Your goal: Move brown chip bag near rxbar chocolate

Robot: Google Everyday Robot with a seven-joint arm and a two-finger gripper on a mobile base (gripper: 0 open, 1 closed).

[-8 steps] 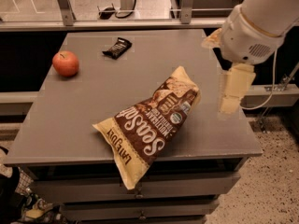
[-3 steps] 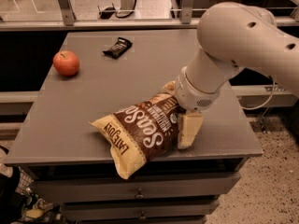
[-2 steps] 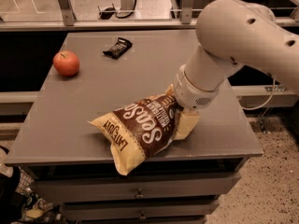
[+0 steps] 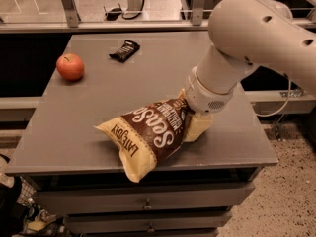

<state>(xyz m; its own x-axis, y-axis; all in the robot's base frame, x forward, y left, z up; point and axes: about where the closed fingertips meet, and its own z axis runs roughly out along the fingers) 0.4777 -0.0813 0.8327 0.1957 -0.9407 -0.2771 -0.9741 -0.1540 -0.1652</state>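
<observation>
The brown chip bag (image 4: pixel 148 137) lies near the table's front edge, its lower end hanging slightly over the edge and its right end crumpled. My gripper (image 4: pixel 192 125) is at that right end, shut on the bag's top corner; one cream finger (image 4: pixel 200 127) shows beside the bag, the other is hidden behind it. The rxbar chocolate (image 4: pixel 125 50), a small black bar, lies at the back of the table, left of centre, well apart from the bag.
A red apple (image 4: pixel 70 66) sits at the table's left side. The grey table (image 4: pixel 64 137) has drawers below its front. My large arm (image 4: pixel 256 33) reaches in from the right. A railing runs behind the table.
My gripper came down from the right side onto the bag's right end and closed on it. The bag's right end has been pressed down and crumpled.
</observation>
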